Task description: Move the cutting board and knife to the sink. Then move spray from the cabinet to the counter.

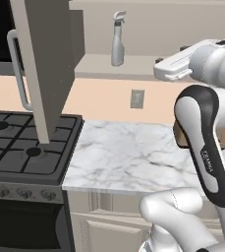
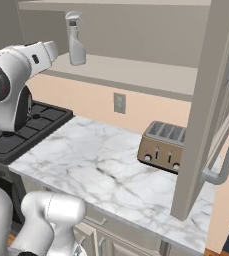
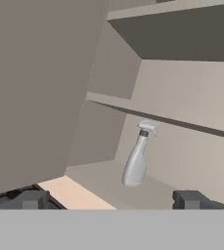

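So looks like we're on the 2nd half of the task now, i.e. getting the spray (image 3: pixel 136 166) out of the cabinet (image 1: pixel 45 64) and onto the counter (image 1: pixel 128 157). No cutting board or knife on this stretch of marble, so I'd guess that part's done, but can't confirm w/o seeing the sink.

Spray bottle's standing upright on the beige shelf (image 2: pixel 136 70), cabinet door swung open, nothing else on that shelf near it. Gripper (image 3: pixel 111 197) is up at shelf height, pointed at the bottle but well short of it, fingers spread wide apart, nothing between them.

Next move imo: push fwd into the cabinet, line the jaws up either side of the bottle's body (not the skinny neck, it'd prob slip), then close. Gotta watch the open door edge on the stove (image 1: pixel 25 142) side. Plenty of bare counter below for the drop, toaster (image 2: pixel 163 145) is off to the right.
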### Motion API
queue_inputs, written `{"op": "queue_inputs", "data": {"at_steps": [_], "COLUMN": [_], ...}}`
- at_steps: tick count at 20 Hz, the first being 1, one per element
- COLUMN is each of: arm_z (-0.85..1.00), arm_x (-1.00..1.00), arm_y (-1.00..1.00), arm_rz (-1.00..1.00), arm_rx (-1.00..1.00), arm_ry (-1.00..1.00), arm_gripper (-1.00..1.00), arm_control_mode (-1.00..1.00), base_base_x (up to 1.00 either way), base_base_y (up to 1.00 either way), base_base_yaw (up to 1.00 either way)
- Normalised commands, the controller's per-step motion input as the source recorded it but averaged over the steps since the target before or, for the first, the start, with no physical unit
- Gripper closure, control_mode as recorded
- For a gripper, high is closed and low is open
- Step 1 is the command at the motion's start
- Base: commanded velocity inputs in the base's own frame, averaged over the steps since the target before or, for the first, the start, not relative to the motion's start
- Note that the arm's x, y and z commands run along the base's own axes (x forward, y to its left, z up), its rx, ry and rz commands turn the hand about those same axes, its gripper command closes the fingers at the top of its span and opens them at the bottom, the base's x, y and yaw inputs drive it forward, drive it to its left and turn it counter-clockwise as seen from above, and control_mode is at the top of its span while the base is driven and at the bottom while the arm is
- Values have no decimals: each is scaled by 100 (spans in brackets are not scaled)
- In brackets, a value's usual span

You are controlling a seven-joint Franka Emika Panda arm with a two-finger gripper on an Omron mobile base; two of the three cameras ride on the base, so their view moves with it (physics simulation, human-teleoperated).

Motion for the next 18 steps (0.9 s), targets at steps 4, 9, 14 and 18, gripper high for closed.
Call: {"op": "queue_inputs", "data": {"at_steps": [4, 9, 14, 18], "arm_z": [0, 0, 0, 0], "arm_x": [52, 49, 35, 35], "arm_y": [9, 20, 3, 0], "arm_rz": [-4, -9, -5, -2], "arm_rx": [0, 0, 0, 0], "arm_ry": [2, 0, 0, 0], "arm_gripper": [-100, -100, -100, -100], "arm_control_mode": [-100, -100, -100, -100], "base_base_x": [0, 0, 0, 0], "base_base_y": [0, 0, 0, 0], "base_base_yaw": [0, 0, 0, 0]}}
